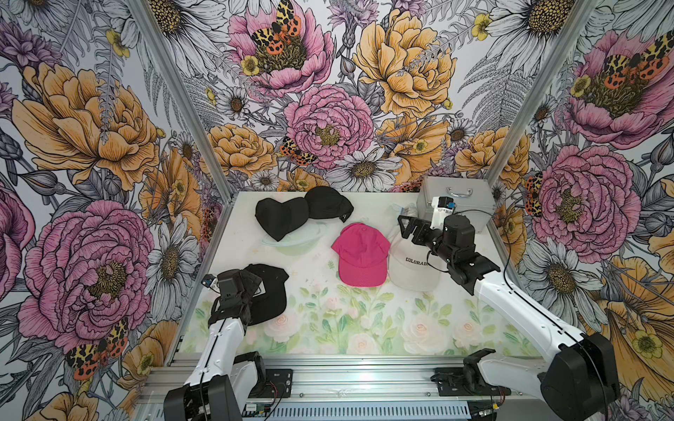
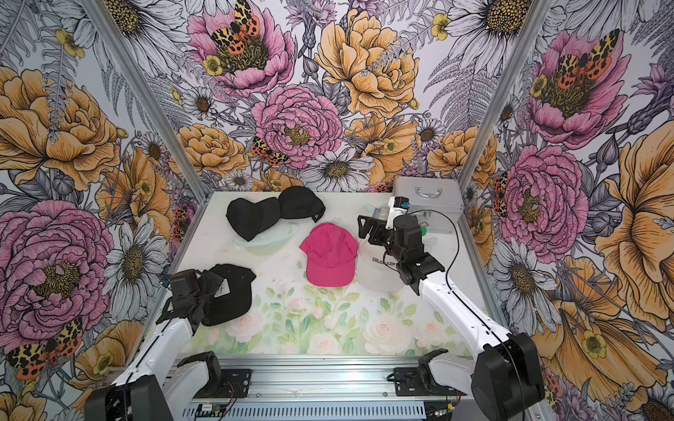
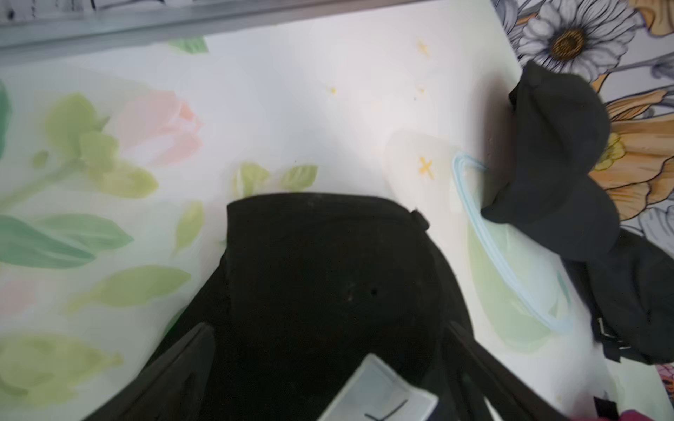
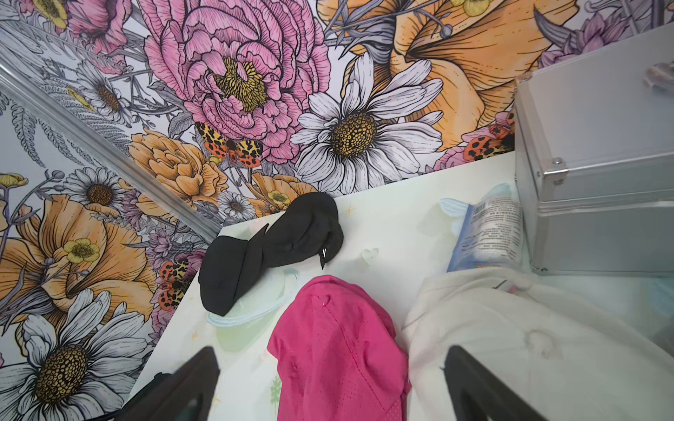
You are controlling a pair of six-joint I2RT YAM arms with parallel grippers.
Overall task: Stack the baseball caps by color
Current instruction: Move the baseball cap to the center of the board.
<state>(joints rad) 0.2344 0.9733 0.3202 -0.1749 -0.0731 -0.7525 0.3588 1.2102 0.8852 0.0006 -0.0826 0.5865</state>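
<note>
While its jaws are gaping empty, left tool (image 3: 330, 328) is straddling black cap (image 1: 273, 302), near-left of pink cap (image 1: 361, 255) | right tool (image 4: 330, 351), also released, is hovering over white cap | likely best: pinching stiff brim, carrying to black pair (image 1: 281, 218) far-left of pink cap

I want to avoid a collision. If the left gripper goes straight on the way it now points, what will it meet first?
Most likely the near black cap, which lies between the fingers of the open left gripper; the exact depth is unclear.
</note>
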